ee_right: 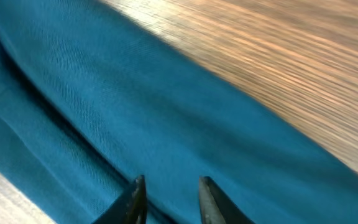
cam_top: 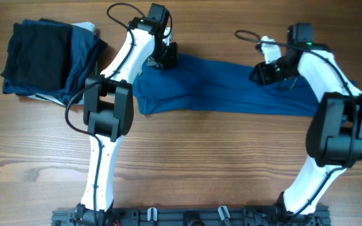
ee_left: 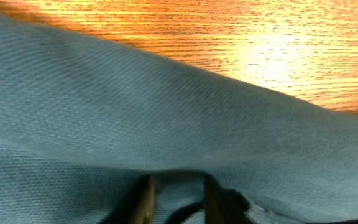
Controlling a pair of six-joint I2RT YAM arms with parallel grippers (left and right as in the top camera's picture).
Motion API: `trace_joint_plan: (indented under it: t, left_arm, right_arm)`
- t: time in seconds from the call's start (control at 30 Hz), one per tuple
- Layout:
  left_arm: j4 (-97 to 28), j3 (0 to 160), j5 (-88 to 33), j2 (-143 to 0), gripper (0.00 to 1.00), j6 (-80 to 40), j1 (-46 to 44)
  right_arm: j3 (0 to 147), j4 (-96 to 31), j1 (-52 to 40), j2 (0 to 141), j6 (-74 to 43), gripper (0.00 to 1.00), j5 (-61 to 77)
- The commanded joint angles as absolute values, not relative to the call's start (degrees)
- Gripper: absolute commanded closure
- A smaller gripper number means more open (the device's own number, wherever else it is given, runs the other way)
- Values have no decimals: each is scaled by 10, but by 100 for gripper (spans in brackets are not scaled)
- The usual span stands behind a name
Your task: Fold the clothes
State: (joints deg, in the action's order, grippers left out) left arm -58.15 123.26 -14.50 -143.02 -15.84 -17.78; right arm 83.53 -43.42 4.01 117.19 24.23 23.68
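1. End effectors first: your left end effector point(cam_top: 166, 58) sits on the far left end of the blue polo shirt point(cam_top: 225, 88), and your right end effector point(cam_top: 266, 73) sits on its far edge towards the right.
2. In the left wrist view, the left end effector point(ee_left: 176, 190) has its fingers point(ee_left: 145, 202) a little apart. The gap is narrow, blue cloth shows inside it, and a soft fold of the polo shirt point(ee_left: 166, 106) rises just beyond the tips. No clamped cloth is visible.
3. In the right wrist view, the right end effector point(ee_right: 169, 190) is also a little spread. The dark fingertips point(ee_right: 135, 198) stand apart above the polo shirt point(ee_right: 154, 106), which lies flat between them with long creases.
4. The overhead view shows you what the wrist views cannot: the polo shirt lies as one long band across the far half of the tabletop point(cam_top: 200, 157), reaching from one end effector to the other. A pile of dark folded garments point(cam_top: 43, 59) rests at the far left, just beside the left arm and apart from the shirt.
5. The wrist views give you the weave of the cloth and the finger gaps. From overhead, only the left fingers are mostly hidden under the wrist.
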Motion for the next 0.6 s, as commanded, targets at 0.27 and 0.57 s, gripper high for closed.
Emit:
trace_joint_plan:
  t: [0.27, 0.57]
  left_arm:
    - [-593, 1230, -108, -1398, 41, -159, -166]
    - [-594, 1230, -108, -1398, 41, -159, -166]
  right_arm:
    - [782, -421, 18, 1199, 270, 87, 302]
    - [756, -486, 18, 1199, 253, 87, 337]
